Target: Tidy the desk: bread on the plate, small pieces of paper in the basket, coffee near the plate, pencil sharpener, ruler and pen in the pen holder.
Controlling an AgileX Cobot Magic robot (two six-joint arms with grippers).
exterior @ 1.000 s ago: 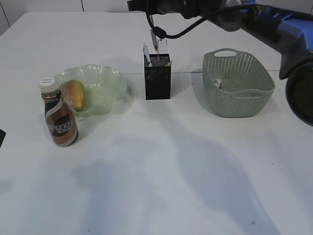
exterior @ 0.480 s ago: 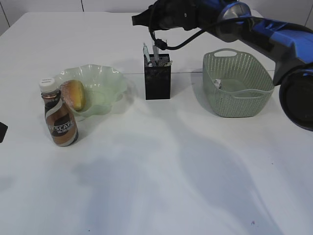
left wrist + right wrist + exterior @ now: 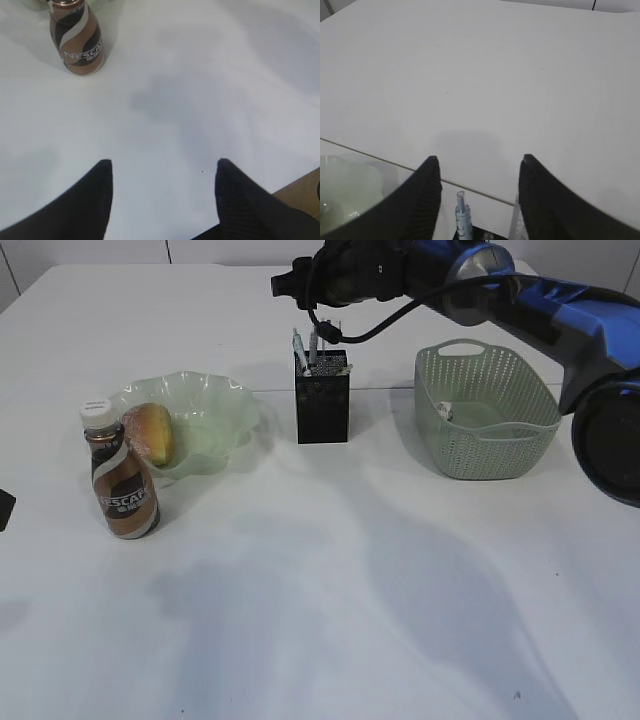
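The bread (image 3: 152,433) lies on the green plate (image 3: 205,410). The coffee bottle (image 3: 122,480) stands upright just in front of the plate and also shows in the left wrist view (image 3: 77,42). The black pen holder (image 3: 322,405) holds the pen (image 3: 299,348) and the clear ruler (image 3: 314,344). A paper piece (image 3: 445,412) lies in the green basket (image 3: 520,425). I see no pencil sharpener. My right gripper (image 3: 480,160) is open and empty just above the pen (image 3: 462,212) and ruler (image 3: 520,225). My left gripper (image 3: 162,162) is open and empty over bare table.
The right arm (image 3: 480,280) reaches in from the right above the basket and the holder. A black part of the left arm (image 3: 3,508) shows at the left edge. The plate's rim (image 3: 345,195) shows at the lower left of the right wrist view.
A second ago a thin grey thing hung higher over the holder; now it stands lower inside it. The right arm has come down and into fuller view. The left arm has hardly moved.
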